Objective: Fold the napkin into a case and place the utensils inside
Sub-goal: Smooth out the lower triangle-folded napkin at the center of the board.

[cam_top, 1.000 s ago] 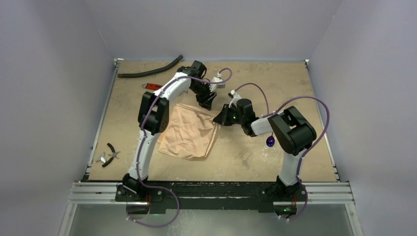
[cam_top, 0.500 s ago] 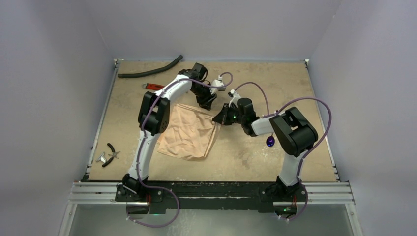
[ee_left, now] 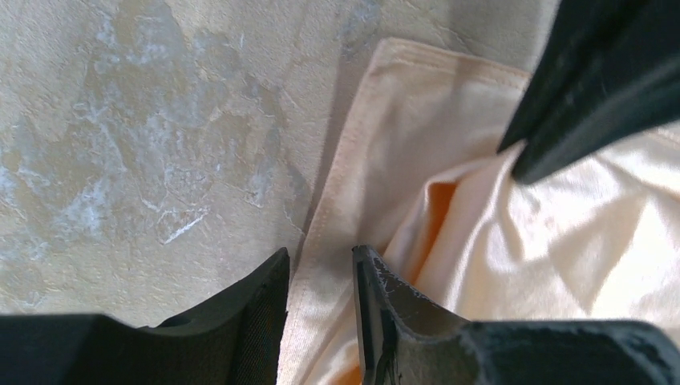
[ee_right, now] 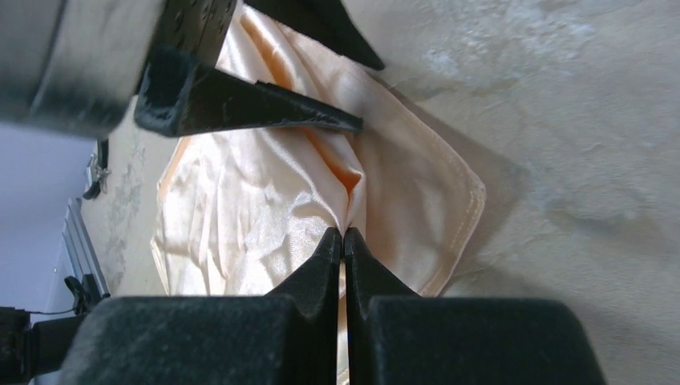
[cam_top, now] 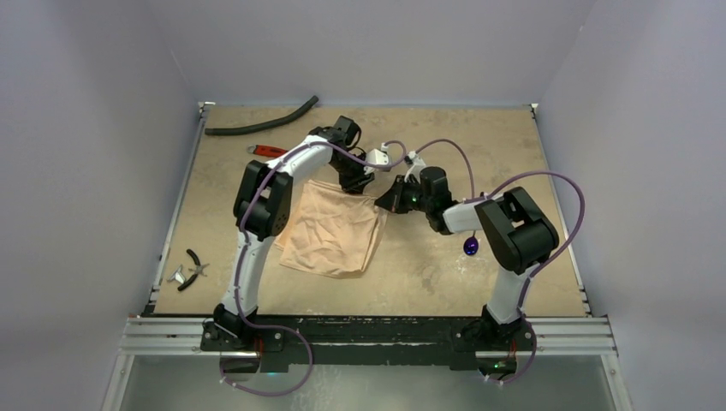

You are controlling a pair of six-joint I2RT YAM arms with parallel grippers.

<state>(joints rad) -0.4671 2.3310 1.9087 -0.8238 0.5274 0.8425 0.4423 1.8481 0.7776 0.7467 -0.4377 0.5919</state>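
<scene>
Mottled tan table [cam_top: 445, 265]; rumpled, satiny peach napkin [cam_top: 334, 235].

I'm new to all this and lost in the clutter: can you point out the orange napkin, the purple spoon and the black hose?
napkin [cam_top: 330, 240], top view, middle of the spread cloth.
spoon [cam_top: 471, 247], top view, the purple part that shows.
hose [cam_top: 261, 127], top view, midway along its length.

The napkin [cam_top: 330, 235], a soft peach-orange cloth, lies spread as a rough, rumpled square left of centre. Near its far right corner a fold stands up, pinched tight between the jaws of my right gripper [ee_right: 343, 237]. The dark purple spoon [cam_top: 471, 247] lies well to its right, only its bowl showing.
</scene>
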